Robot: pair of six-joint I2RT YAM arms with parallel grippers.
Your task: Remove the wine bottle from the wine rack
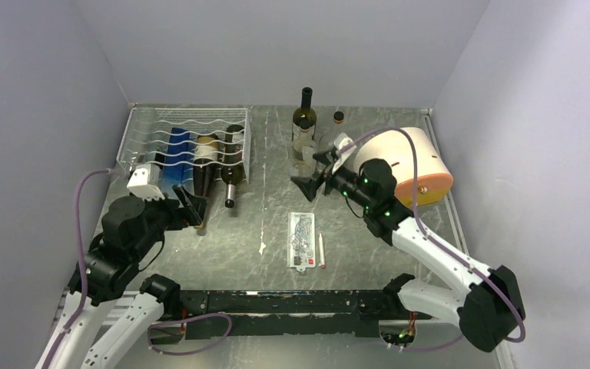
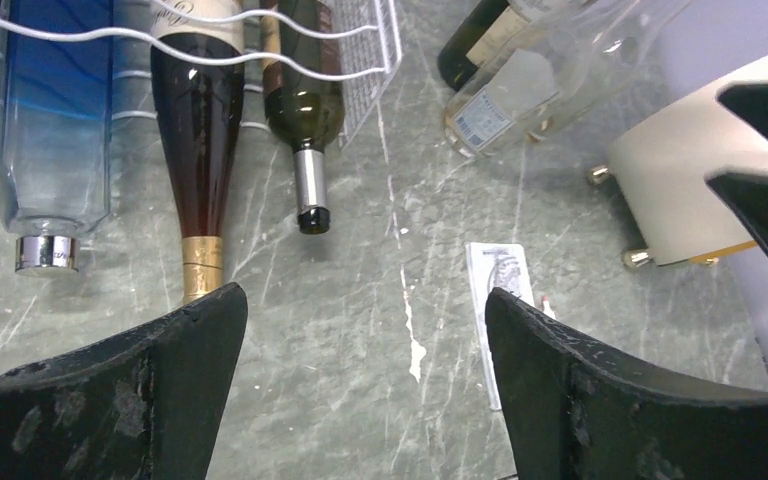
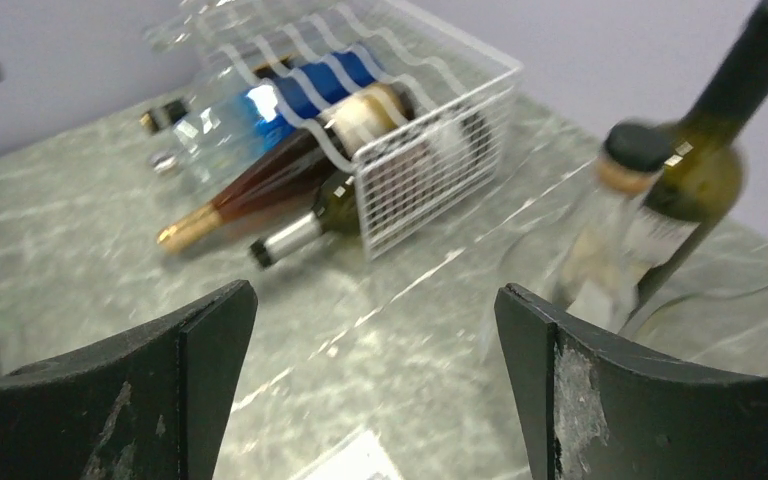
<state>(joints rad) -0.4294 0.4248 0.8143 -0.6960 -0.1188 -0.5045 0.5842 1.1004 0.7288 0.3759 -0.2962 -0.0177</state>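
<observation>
The white wire wine rack (image 1: 144, 132) stands at the back left. Four bottles lie in it with their necks toward me: one with a black cap, a blue and clear bottle (image 1: 175, 157), a dark brown bottle with a gold foil neck (image 1: 203, 167) and a green wine bottle with a silver neck (image 1: 233, 163). My left gripper (image 1: 194, 207) is open and empty, just in front of the gold neck (image 2: 200, 268). My right gripper (image 1: 313, 181) is open and empty above the table's middle, facing the rack (image 3: 420, 170). The green bottle also shows in both wrist views (image 2: 305, 110) (image 3: 310, 225).
A dark green bottle (image 1: 304, 119) and a clear bottle (image 1: 335, 131) stand upright at the back centre, close to the right gripper. A white drum with an orange face (image 1: 411, 165) lies at the right. A printed card (image 1: 302, 240) and a small pen (image 1: 321, 250) lie mid-table.
</observation>
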